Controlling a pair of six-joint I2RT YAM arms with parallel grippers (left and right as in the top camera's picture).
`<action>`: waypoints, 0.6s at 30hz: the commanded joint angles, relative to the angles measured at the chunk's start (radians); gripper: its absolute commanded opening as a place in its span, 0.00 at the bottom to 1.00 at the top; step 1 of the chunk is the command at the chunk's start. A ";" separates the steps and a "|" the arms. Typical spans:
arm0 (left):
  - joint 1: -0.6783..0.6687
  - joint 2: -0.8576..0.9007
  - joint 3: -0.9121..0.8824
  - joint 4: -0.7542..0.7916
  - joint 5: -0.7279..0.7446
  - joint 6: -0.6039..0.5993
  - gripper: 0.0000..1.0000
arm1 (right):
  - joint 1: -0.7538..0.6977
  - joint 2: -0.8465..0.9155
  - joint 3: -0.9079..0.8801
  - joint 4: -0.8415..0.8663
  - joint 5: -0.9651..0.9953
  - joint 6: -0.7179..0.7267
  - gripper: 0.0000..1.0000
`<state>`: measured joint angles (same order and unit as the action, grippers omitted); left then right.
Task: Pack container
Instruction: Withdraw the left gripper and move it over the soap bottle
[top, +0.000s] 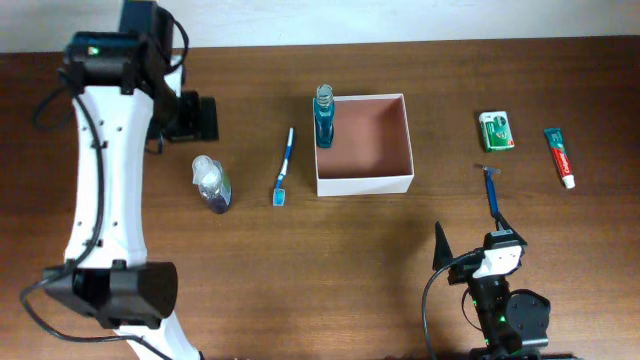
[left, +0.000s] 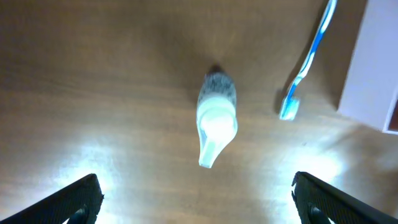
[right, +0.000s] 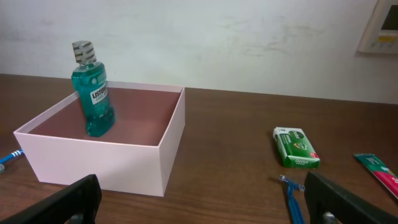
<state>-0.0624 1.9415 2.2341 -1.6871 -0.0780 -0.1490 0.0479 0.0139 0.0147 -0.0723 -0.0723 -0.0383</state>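
A white label reading "LISTERINE" is running up the teal mouthwash bottle (right: 93, 94) at upper left, while the green packet (right: 296, 147) is showing print too small to read.

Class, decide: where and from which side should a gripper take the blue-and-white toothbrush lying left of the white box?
Probably the mid-handle of the blue-and-white plastic toothbrush, from straight above, closing across its narrow width: it lies flat, long and thin, clear of the white square box.
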 joint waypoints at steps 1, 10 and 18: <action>0.003 -0.001 -0.024 0.000 0.034 0.016 0.99 | 0.005 -0.010 -0.009 0.002 -0.008 -0.006 0.99; 0.003 -0.001 -0.043 0.006 0.053 0.016 0.99 | 0.005 -0.010 -0.009 0.002 -0.009 -0.006 0.99; 0.003 -0.001 -0.163 0.122 0.057 0.016 0.99 | 0.005 -0.010 -0.009 0.002 -0.008 -0.006 0.99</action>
<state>-0.0624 1.9423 2.1124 -1.5936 -0.0326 -0.1490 0.0479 0.0139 0.0147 -0.0723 -0.0723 -0.0383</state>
